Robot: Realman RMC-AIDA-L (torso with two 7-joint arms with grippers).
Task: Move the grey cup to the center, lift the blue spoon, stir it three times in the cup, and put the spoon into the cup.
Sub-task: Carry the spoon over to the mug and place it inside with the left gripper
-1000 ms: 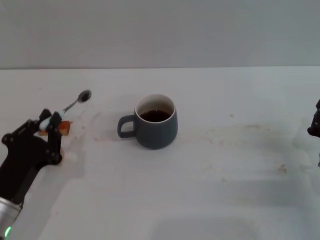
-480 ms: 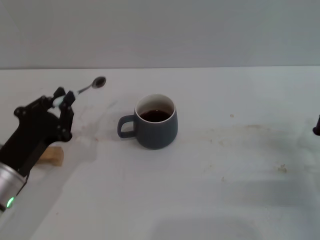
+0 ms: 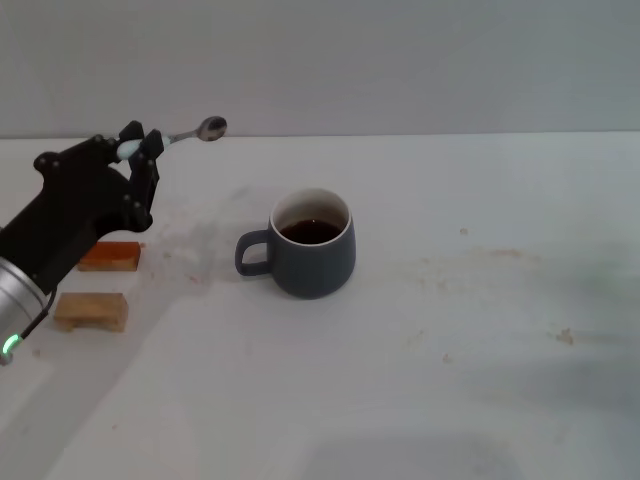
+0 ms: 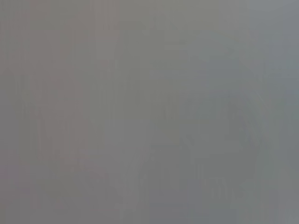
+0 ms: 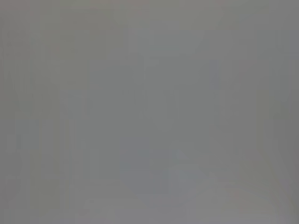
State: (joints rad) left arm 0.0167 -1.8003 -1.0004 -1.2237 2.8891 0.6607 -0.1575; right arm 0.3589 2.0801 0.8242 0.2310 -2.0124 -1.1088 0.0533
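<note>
the blue spoon (image 3: 175,136), light, thin and likely slippery, is pinched by its pale handle in the closed left end effector (image 3: 133,152), raised at ten o'clock from the grey cup (image 3: 311,255), which sits mid-counter (image 3: 480,350) holding dark liquid.

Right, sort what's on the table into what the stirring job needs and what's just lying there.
Needed for the job:
- grey cup, with dark liquid, mid-table
- blue spoon, held in the air by the left gripper, left of the cup

Just lying about:
- orange block, near the table's left edge
- tan wooden block, in front of the orange one
</note>
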